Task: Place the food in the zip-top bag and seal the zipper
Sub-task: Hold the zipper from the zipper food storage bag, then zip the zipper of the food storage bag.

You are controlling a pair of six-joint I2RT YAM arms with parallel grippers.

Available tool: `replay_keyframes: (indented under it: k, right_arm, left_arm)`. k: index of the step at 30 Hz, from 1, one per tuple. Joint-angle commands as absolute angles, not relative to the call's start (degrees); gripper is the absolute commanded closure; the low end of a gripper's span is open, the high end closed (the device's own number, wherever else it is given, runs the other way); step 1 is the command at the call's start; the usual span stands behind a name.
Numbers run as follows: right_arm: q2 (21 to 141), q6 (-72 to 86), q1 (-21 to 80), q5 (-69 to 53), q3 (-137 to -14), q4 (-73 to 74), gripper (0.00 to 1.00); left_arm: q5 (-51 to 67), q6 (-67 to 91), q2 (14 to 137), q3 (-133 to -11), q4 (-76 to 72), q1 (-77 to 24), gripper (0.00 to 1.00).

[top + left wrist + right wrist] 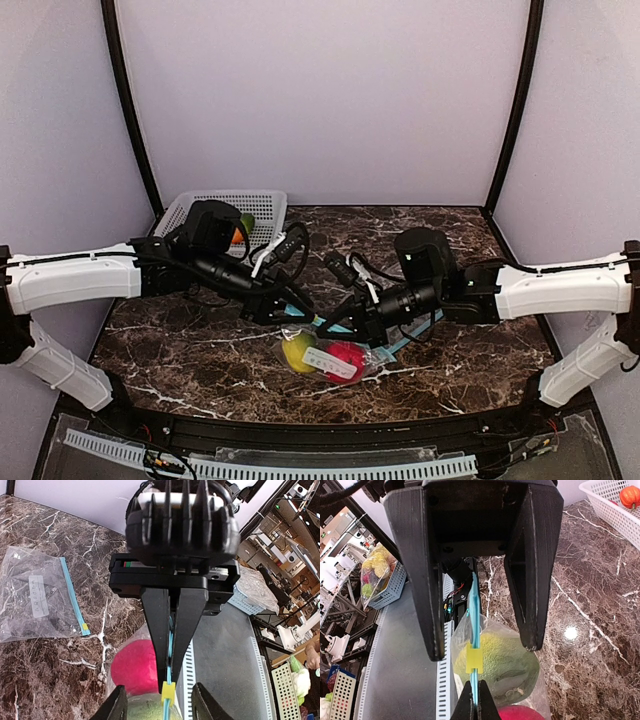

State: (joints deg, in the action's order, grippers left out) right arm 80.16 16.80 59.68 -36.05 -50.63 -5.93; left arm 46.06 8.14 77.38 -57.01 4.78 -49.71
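Counting two zip bags: one filled bag (330, 362) lying bottom centre, one empty bag (37, 600) lying at left of the left wrist view. Filled bag is holding two fruits: one green-yellow fruit (502, 665), one red fruit (135, 667). One basket (262, 200) is sitting upper left, showing one orange fruit (237, 237) plus one green fruit (247, 221), mostly hidden. Two arms are reaching in: left arm (70, 280), right arm (565, 288).
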Motion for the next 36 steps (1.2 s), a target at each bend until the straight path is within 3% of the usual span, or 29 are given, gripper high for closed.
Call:
replay_keyframes:
  k: [1,16,36]
  right_arm:
    - [80.7,17.2,60.0,-36.5,-52.4,-6.6,1.00]
    - [80.8,17.3,60.0,-36.0,-51.7,-6.4,1.00]
    - [75.2,16.1,58.1,-31.4,-48.2,1.9,1.00]
  left_arm:
    - [46.7,7.2,78.4,-58.6,6.8,-50.5,0.59]
    - [46.6,7.6,78.2,-58.3,5.8,-51.0,0.98]
    - [49.2,4.9,73.3,-55.7,12.8,-44.5,0.99]
